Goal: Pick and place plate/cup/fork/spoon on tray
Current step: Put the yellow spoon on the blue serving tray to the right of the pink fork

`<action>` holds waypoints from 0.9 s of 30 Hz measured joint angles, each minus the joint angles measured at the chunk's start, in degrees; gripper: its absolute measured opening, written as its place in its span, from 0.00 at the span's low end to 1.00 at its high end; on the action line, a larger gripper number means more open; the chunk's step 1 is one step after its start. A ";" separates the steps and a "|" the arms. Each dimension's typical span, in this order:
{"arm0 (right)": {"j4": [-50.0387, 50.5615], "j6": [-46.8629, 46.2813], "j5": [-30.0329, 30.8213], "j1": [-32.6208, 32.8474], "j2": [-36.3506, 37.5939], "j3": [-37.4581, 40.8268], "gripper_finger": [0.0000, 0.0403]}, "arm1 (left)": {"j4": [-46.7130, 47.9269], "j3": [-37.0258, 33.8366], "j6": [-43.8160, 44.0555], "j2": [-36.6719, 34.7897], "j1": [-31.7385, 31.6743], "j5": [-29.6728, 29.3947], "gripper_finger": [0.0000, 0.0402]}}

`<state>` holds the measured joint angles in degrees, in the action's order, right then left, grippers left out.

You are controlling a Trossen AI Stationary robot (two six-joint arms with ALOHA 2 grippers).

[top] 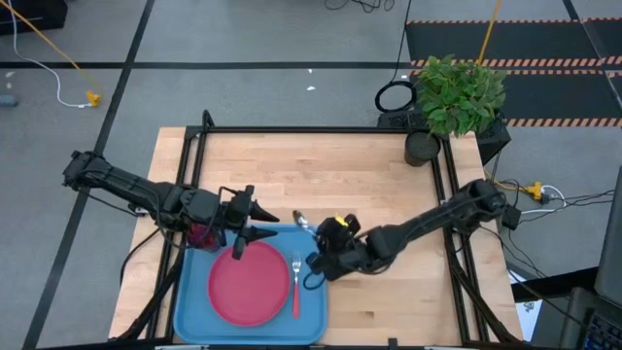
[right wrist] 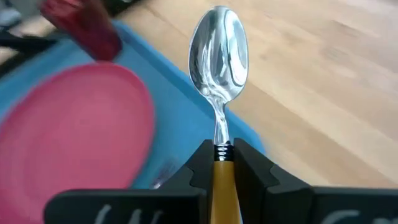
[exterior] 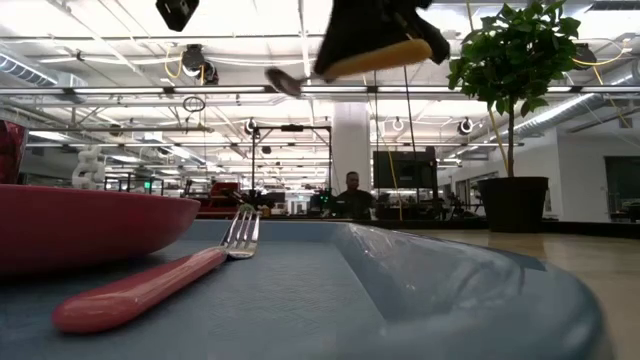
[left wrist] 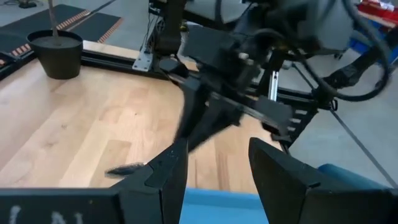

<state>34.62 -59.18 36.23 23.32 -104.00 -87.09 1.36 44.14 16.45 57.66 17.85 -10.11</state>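
The right gripper [right wrist: 225, 163] is clamping the orange handle of the silver-bowled metal spoon [right wrist: 219, 56], holding it above the right rim of the light blue rectangular plastic tray [top: 190, 292]. The round pink-red plastic plate [top: 250, 283], the red-handled fork [top: 295, 284] and the dark red cup [top: 202, 234] are lying on the tray, while the left gripper [top: 255, 222] is hovering open-fingered over its far edge

I see the spoon [right wrist: 219, 50] bowl as polished mirror-bright metal, its handle smooth glossy orange plastic. Plate [top: 250, 283] and tray [top: 190, 301] read as smooth plastic, slight sheen. Fork [exterior: 150, 282]: metal tines, satin plastic handle. Table [top: 321, 185] is pale matt wood, visible grain.
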 joint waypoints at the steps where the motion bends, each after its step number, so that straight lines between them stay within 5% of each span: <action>1: 1.31 0.03 -0.50 -0.46 0.35 0.07 0.07 | 0.28 -0.02 -0.13 -0.31 0.00 0.00 0.43; 14: -13.46 -5.83 1.81 3.98 -7.66 0.09 0.07 | -0.50 0.00 -1.44 -2.15 0.90 -0.46 0.43; 27: -16.22 -23.90 14.92 12.17 -15.68 0.07 0.08 | -0.35 -0.02 -1.85 -2.31 1.33 -0.50 0.43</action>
<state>18.41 -83.08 51.15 35.49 -119.67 -87.02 1.02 44.12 14.60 55.35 19.18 -10.61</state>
